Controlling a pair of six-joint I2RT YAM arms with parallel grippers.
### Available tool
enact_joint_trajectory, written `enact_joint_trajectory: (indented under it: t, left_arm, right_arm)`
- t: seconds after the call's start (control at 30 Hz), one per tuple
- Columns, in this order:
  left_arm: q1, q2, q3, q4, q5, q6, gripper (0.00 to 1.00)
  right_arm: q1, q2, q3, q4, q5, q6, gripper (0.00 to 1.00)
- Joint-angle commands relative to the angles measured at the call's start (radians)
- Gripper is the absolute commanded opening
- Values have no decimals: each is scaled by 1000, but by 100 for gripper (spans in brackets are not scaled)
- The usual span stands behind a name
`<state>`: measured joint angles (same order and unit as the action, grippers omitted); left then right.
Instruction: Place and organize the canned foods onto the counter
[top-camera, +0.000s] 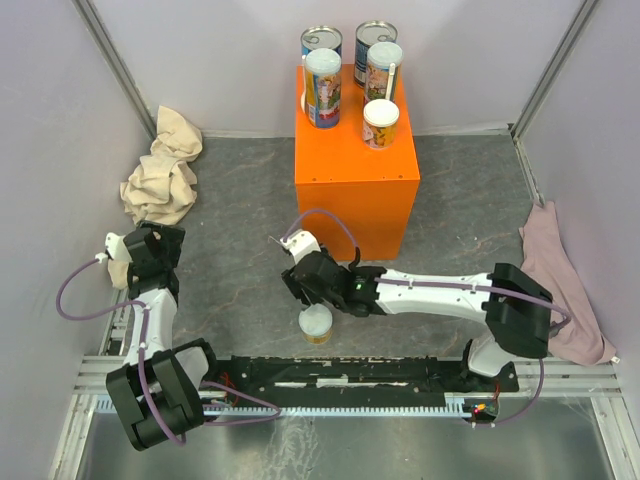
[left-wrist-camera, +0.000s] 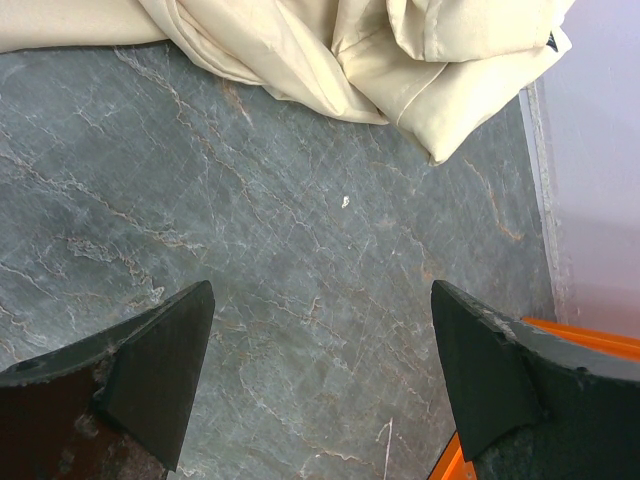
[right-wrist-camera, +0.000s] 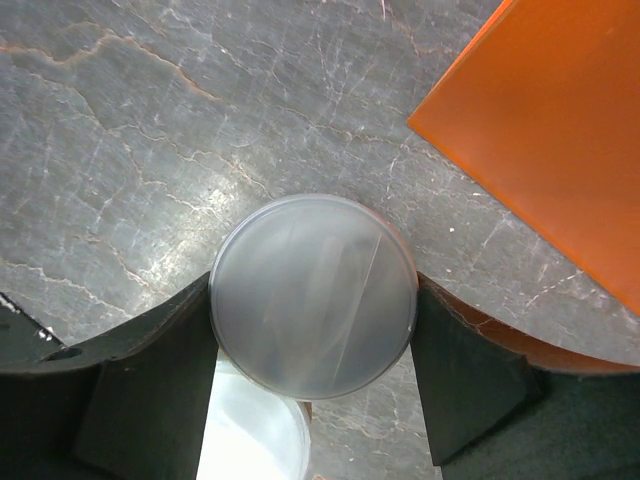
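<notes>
Before the orange box (top-camera: 355, 180), the right gripper (right-wrist-camera: 314, 310) clamped one can (right-wrist-camera: 312, 280) on the table (top-camera: 240, 200)
Fingers (right-wrist-camera: 160, 360) pinched it high, seemingly at the lid; a lift could tip or drop it. Left gripper (left-wrist-camera: 320, 370) hung open, idle.

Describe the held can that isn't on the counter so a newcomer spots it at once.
Find the orange counter carrying the other cans. In front of it, the right gripper clasps a can with a pale translucent lid, one of two off it.
</notes>
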<state>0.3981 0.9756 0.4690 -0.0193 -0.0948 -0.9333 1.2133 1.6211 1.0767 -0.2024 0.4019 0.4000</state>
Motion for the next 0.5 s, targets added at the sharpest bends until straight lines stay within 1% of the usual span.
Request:
enact_joint_trajectory:
  t: [0.0,0.23,0.37,0.47]
  left_arm:
    - [9,0,3,47,5,-29,95]
    - [8,-2,2,47,3,-29,95]
    - [10,-2,2,48,4,-30,95]
    - [9,-3,2,48,6,-30,95]
  right_arm:
    - [20,-124,122,-29,18,-54,34]
    - [50,-226,322,-190,-8,-127,34]
    - [55,-257,470,-302,-16,-164,34]
    - [55,-274,558,-351,-4,-188,34]
